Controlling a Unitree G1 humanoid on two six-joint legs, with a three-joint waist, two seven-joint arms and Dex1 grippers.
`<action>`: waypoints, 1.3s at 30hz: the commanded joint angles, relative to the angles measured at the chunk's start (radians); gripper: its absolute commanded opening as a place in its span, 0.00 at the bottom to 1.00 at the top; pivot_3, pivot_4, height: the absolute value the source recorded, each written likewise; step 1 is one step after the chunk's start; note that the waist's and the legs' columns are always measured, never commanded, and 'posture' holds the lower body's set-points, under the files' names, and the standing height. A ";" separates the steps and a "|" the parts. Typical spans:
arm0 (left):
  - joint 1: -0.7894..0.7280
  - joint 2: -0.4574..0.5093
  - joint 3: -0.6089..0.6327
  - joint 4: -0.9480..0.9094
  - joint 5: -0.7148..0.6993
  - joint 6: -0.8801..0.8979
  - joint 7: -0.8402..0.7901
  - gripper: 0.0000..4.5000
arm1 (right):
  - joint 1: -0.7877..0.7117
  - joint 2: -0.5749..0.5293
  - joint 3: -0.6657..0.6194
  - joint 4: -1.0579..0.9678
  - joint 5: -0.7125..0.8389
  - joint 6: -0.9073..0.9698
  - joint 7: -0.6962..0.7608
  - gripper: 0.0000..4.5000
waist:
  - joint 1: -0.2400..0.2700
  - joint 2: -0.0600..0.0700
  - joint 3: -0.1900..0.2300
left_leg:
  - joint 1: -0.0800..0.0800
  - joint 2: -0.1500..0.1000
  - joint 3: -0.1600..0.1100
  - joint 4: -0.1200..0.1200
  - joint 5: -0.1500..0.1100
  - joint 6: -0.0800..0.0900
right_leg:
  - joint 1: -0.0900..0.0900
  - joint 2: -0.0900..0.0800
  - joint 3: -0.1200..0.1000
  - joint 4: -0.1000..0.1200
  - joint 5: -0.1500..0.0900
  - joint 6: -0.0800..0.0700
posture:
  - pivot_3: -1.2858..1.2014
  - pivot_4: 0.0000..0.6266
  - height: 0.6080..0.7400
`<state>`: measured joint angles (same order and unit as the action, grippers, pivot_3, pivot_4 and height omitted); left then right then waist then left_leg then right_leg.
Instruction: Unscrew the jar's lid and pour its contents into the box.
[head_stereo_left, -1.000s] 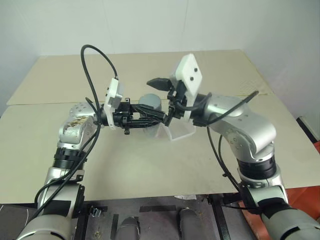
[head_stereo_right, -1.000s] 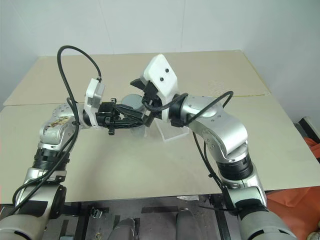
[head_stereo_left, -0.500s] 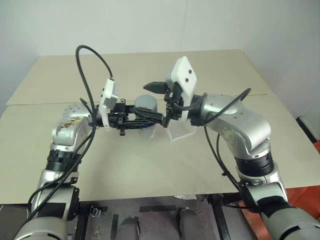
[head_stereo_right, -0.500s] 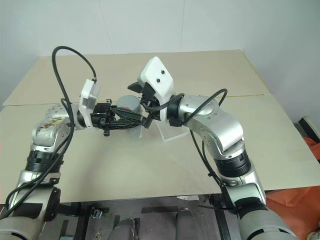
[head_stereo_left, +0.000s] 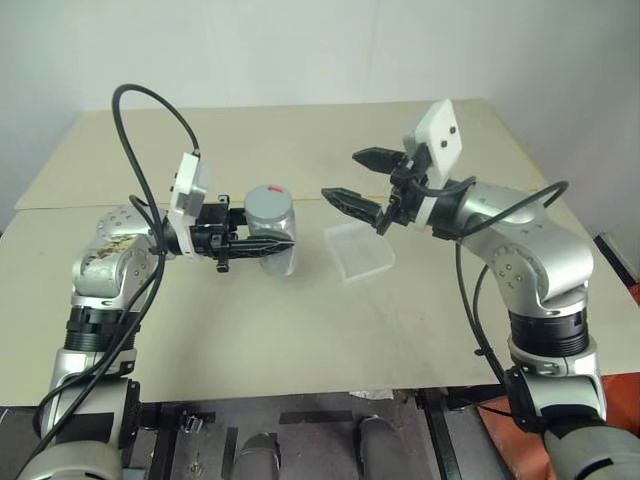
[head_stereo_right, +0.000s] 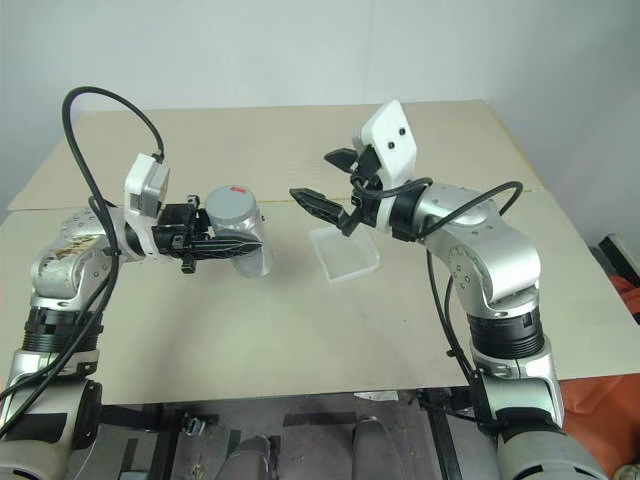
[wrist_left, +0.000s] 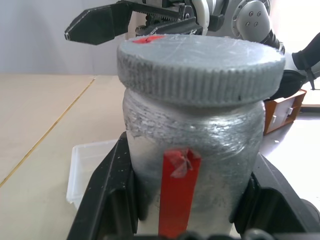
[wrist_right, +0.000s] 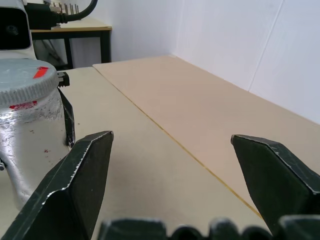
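Beige table (head_stereo_left: 300, 330) with a seam line; white wall (head_stereo_left: 300, 50) behind; orange crate (wrist_left: 282, 112) beyond.

Beige table (head_stereo_left: 300, 330) (seamed across) against a white wall (head_stereo_left: 300, 50).

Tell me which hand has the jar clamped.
The left hand: its black fingers are shut on the jar below the lid. The right hand is open, holding nothing.

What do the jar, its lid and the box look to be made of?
Jar: probably clear plastic or glass; the wall looks silvery and scuffed, with red tape down the side.
Lid: matte silver-grey with a ribbed edge and fine scratches on top, likely plastic, possibly metal.
Box: thin, clear, glossy plastic; the table shows through it.
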<state>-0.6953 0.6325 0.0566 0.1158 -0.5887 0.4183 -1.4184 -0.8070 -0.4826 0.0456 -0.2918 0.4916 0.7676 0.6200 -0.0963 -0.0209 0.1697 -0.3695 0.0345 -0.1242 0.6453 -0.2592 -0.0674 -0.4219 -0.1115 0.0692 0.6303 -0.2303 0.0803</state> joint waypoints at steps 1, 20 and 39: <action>-0.021 -0.014 0.007 -0.008 -0.007 -0.023 0.008 0.42 | -0.013 -0.011 -0.019 -0.035 -0.001 -0.024 0.008 0.98 | 0.001 0.000 0.000 | 0.000 0.000 0.000 0.000 0.000 0.000 | 0.000 0.000 0.000 0.000 0.000 0.000 | 0.52 0.24 1.00; -0.108 -0.132 -0.055 0.126 0.055 -0.100 0.009 0.42 | -0.131 0.105 0.144 -0.091 0.020 -0.007 -0.004 0.98 | 0.000 0.000 0.000 | 0.000 0.000 0.000 0.000 0.000 0.000 | 0.000 0.000 0.000 0.000 0.000 0.000 | 0.52 0.24 1.00; -0.091 -0.097 -0.037 0.097 0.045 -0.096 0.001 0.42 | -0.083 0.072 0.085 -0.018 -0.046 -0.023 0.023 0.98 | 0.000 0.000 0.000 | 0.000 0.000 -0.001 0.000 0.000 0.000 | 0.000 0.000 0.000 0.000 0.000 0.000 | 0.52 0.24 1.00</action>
<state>-0.7788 0.5171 -0.0035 0.2508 -0.5288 0.3340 -1.4001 -0.8901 -0.3814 0.1962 -0.2980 0.4563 0.7607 0.6581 -0.0965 -0.0208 0.1698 -0.3697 0.0344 -0.1247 0.6454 -0.2591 -0.0675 -0.4219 -0.1114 0.0690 0.6306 -0.2303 0.0803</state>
